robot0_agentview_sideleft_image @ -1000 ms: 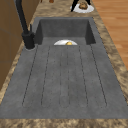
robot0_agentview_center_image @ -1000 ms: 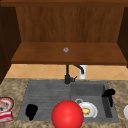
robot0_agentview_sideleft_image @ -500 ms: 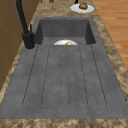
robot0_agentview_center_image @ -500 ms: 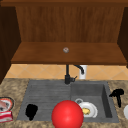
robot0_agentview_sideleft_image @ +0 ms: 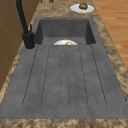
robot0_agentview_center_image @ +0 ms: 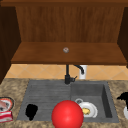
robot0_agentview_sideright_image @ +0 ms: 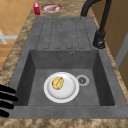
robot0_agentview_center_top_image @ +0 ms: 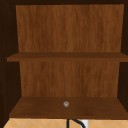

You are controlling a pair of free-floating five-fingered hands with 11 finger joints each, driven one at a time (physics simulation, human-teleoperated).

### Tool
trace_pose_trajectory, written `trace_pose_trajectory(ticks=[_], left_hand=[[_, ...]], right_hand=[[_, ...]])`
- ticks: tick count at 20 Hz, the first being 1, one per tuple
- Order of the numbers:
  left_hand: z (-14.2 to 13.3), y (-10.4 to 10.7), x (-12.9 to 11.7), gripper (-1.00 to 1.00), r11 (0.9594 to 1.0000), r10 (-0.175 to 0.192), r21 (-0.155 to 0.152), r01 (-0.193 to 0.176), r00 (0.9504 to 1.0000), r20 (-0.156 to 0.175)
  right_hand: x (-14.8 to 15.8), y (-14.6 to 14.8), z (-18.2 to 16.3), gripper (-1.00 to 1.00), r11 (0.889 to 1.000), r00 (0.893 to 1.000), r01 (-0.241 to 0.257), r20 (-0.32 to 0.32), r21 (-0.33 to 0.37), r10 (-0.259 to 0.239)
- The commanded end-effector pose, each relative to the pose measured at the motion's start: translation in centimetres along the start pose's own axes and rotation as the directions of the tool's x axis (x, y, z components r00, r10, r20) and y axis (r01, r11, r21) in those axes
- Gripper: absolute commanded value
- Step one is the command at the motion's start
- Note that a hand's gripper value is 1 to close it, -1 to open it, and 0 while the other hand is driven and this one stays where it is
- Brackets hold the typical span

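Hovering with straight, released fingers, the right hand (robot0_agentview_center_image: pixel 123 96) sits just above a plate (robot0_agentview_center_image: pixel 125 112) on the counter.

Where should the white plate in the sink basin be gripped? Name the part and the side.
Probably take the plate by its rim, from above: it lies flat on the basin floor, walled all round, with the yellow food at its middle. The right hand, fingers straight, is nearest.
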Motion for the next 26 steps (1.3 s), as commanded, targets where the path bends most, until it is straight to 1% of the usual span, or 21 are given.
trace_pose_trajectory(ticks=[1,9,12,15,17,19,20,22,26], left_hand=[[0.0,0.0,0.0,0.0,1.0,0.0,0.0,0.0,1.0,0.0],[0.0,0.0,0.0,0.0,1.0,0.0,0.0,0.0,1.0,0.0],[0.0,0.0,0.0,0.0,1.0,0.0,0.0,0.0,1.0,0.0],[0.0,0.0,0.0,0.0,1.0,0.0,0.0,0.0,1.0,0.0],[0.0,0.0,0.0,0.0,1.0,0.0,0.0,0.0,1.0,0.0],[0.0,0.0,0.0,0.0,1.0,0.0,0.0,0.0,1.0,0.0],[0.0,0.0,0.0,0.0,1.0,0.0,0.0,0.0,1.0,0.0],[0.0,0.0,0.0,0.0,1.0,0.0,0.0,0.0,1.0,0.0],[0.0,0.0,0.0,0.0,1.0,0.0,0.0,0.0,1.0,0.0]], right_hand=[[-2.1,1.1,1.7,-1.0,1.0,1.0,0.019,0.025,-0.002,-0.019],[-6.5,3.9,5.1,-1.0,0.999,0.999,0.032,0.044,-0.004,-0.032],[-8.4,4.4,6.0,-1.0,0.999,0.998,0.036,0.052,-0.005,-0.036],[-10.5,4.7,6.6,-1.0,0.999,0.997,0.038,0.07,-0.038,-0.035],[-11.8,4.7,6.9,-1.0,0.998,0.996,0.043,0.083,-0.045,-0.039],[-13.3,5.0,6.6,-1.0,0.997,0.994,0.051,0.1,-0.05,-0.045],[-13.7,5.2,5.9,-1.0,0.998,0.994,0.047,0.101,-0.046,-0.042],[-14.1,5.3,4.5,-1.0,0.999,0.997,0.027,0.08,-0.044,-0.023],[-15.6,5.6,1.9,-1.0,0.999,0.998,0.015,0.069,-0.05,-0.011]])
